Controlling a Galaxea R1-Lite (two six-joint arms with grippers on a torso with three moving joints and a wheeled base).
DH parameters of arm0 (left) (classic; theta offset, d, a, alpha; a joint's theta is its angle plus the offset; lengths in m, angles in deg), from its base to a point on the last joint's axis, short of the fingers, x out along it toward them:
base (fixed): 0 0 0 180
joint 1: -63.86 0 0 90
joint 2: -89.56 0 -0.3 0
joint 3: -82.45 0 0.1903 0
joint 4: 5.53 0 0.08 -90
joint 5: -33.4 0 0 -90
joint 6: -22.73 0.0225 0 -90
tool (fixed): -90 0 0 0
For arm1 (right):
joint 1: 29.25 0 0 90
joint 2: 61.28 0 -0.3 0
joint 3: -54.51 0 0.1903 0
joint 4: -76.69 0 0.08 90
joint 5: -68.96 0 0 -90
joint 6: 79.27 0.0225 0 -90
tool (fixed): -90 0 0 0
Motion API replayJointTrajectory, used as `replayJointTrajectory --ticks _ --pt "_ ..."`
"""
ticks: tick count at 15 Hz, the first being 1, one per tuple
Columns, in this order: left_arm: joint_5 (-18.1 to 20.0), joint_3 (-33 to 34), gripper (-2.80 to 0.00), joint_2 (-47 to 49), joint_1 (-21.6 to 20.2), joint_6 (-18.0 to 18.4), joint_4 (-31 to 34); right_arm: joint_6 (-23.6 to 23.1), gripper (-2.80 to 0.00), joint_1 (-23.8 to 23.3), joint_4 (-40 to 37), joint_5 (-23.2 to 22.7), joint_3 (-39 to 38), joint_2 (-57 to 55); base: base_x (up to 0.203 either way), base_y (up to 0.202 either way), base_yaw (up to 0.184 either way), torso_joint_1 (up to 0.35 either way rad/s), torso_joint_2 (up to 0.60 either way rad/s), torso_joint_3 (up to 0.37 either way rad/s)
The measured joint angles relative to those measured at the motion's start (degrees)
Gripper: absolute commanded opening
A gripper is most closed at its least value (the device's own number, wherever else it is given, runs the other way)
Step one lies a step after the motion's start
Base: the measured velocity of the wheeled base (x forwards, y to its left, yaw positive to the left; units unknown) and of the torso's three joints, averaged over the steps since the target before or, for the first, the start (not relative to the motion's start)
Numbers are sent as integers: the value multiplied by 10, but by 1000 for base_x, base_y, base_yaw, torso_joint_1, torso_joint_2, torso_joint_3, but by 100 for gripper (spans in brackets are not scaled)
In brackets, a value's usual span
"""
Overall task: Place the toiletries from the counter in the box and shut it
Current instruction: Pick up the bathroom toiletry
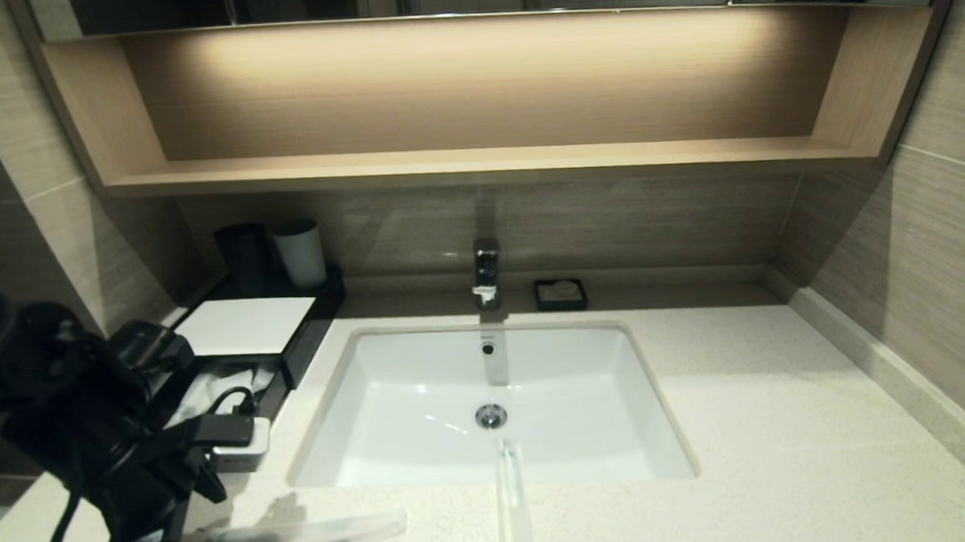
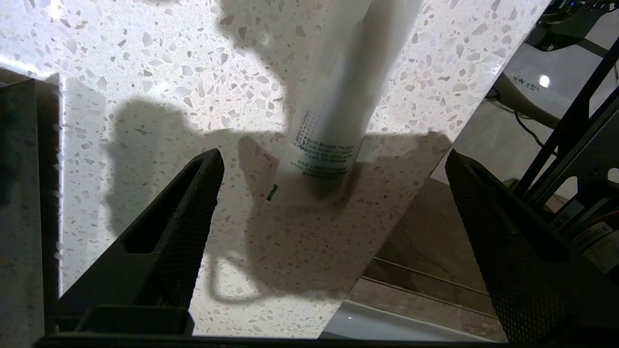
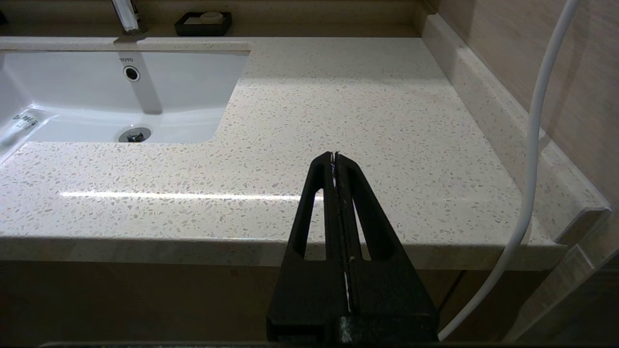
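Head view: a pale speckled stone worktop (image 1: 788,420) fills the lower frame, with a smooth white rectangular sink (image 1: 392,441) sunk into its middle and a chrome tap (image 1: 487,272) above it. At left centre sits the low black box (image 1: 308,334) with a flat white top panel, its drawer pulled out toward the lower left with pale items inside. A black cup (image 1: 244,254) and a white cup (image 1: 301,253) stand behind the box; a small black square dish (image 1: 560,294) lies right of the tap. The left gripper (image 1: 236,445) hangs at lower left, just in front of the drawer. One long clear sleeve (image 1: 298,541) lies flat along the bottom edge, right of the arm. A second sleeve (image 1: 511,509) with a green end reaches from the sink's front rim to the bottom of the frame. Beige tiled walls and a lit wooden niche rise behind.

Left wrist view: two black ribbed fingers (image 2: 184,227) stand spread wide, holding nothing. The printed end of a translucent sleeve (image 2: 333,116) lies on the speckled stone in upper centre, beyond and between the fingertips, apart from both.

Right wrist view: the right gripper (image 3: 334,157) is clenched with fingers pressed together, empty, off the worktop's front edge. A sleeve end shows at the sink's left edge.
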Motion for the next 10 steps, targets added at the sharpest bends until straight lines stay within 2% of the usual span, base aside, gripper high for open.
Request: replayJointTrajectory --ticks 4,10 --pt "0 2 0 8 0 0 -6 0 -280 0 0 0 0 0 0 0 0 0 0 0" --pt "-4 26 0 18 8 -6 -62 0 -280 0 0 0 0 0 0 0 0 0 0 0"
